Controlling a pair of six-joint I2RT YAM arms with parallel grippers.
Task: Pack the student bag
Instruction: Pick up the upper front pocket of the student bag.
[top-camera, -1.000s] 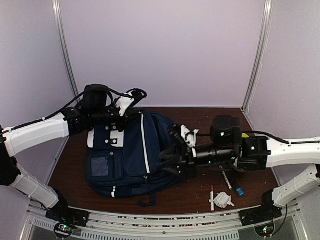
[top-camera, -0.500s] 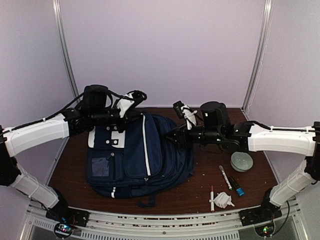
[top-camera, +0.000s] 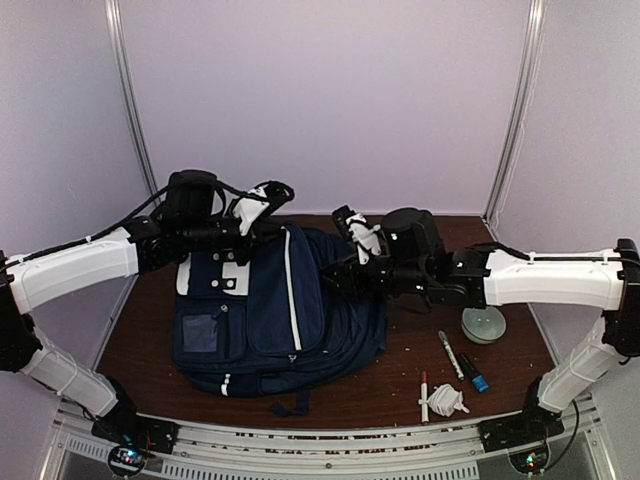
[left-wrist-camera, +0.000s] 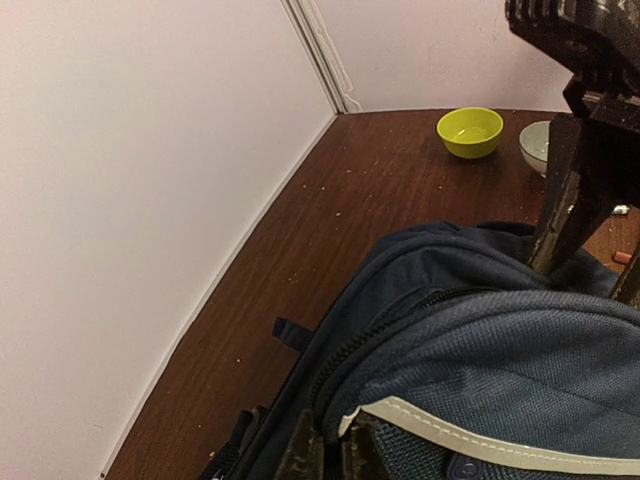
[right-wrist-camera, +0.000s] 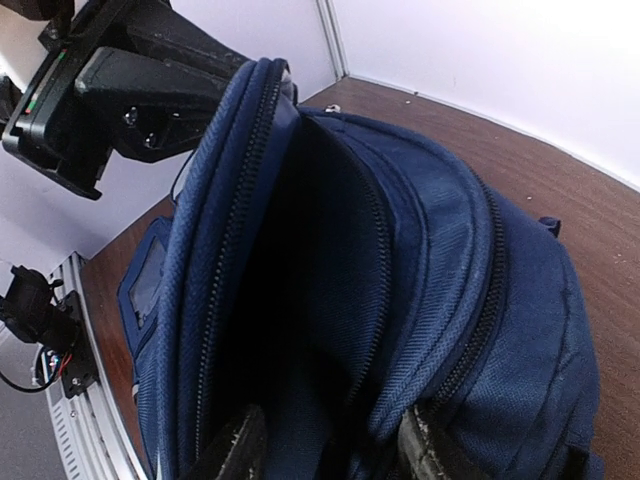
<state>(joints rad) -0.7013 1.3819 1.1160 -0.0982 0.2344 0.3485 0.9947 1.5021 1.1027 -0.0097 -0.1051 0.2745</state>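
The student bag (top-camera: 262, 322) lay lengthwise from the arms toward the far wall, top end far. There the left gripper (top-camera: 244, 228) pinched its white-edged flap. The right gripper (top-camera: 338, 280), fingers parted, sat at the open mouth facing it.

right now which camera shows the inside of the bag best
Right wrist: it looks straight into the open compartment of the student bag, dark interior and zipper edges visible. Top external shows most of the bag from above, not its inside. Left wrist shows only outer fabric and a white-trimmed flap.
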